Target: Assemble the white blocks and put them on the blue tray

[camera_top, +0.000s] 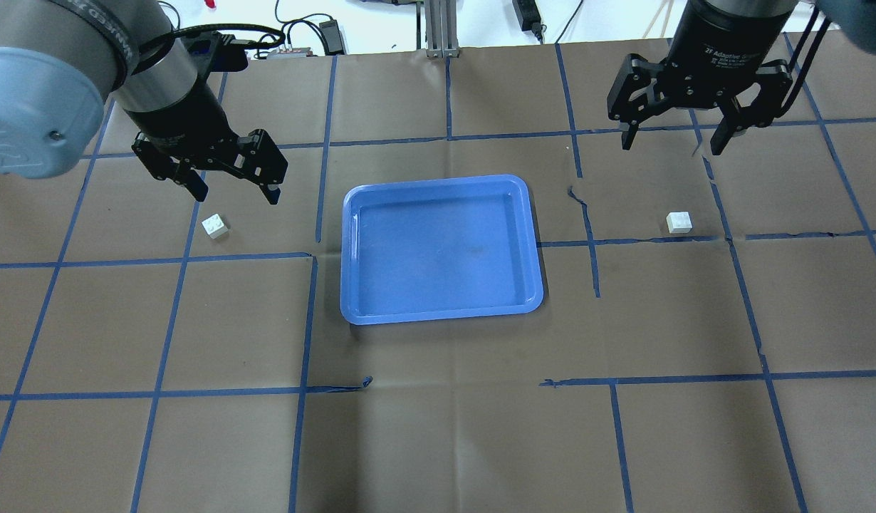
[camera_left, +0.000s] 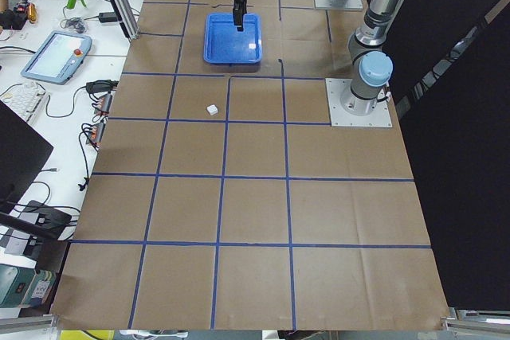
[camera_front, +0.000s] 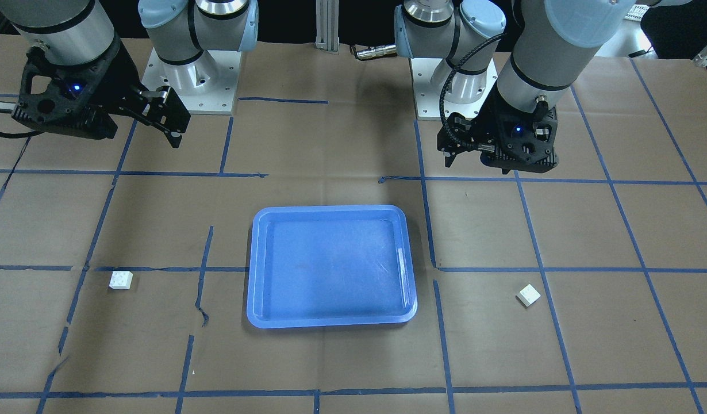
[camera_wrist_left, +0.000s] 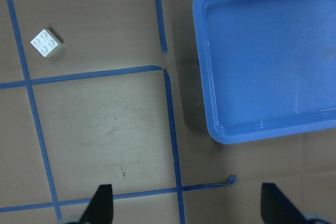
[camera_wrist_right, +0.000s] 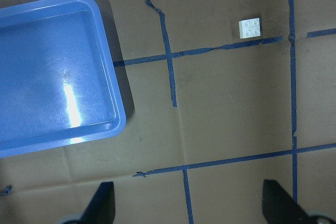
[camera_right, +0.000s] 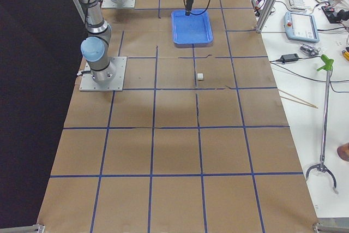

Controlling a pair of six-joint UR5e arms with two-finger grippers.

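Observation:
The blue tray (camera_top: 441, 249) lies mid-table and holds nothing; it also shows in the front view (camera_front: 330, 264). One white block (camera_top: 215, 226) sits on the paper left of the tray, studs up, just below my left gripper (camera_top: 234, 194), which is open, empty and raised. The left wrist view shows this block (camera_wrist_left: 46, 43) at the upper left and the tray's rim (camera_wrist_left: 202, 66). The other white block (camera_top: 679, 222) sits right of the tray, below my open, empty right gripper (camera_top: 671, 145). The right wrist view shows it (camera_wrist_right: 250, 28), studs up.
Brown paper with a blue tape grid (camera_top: 449, 135) covers the table. Both arm bases (camera_front: 189, 86) stand at the robot's edge. Cables and devices (camera_left: 60, 45) lie on the bench beyond the table's far edge.

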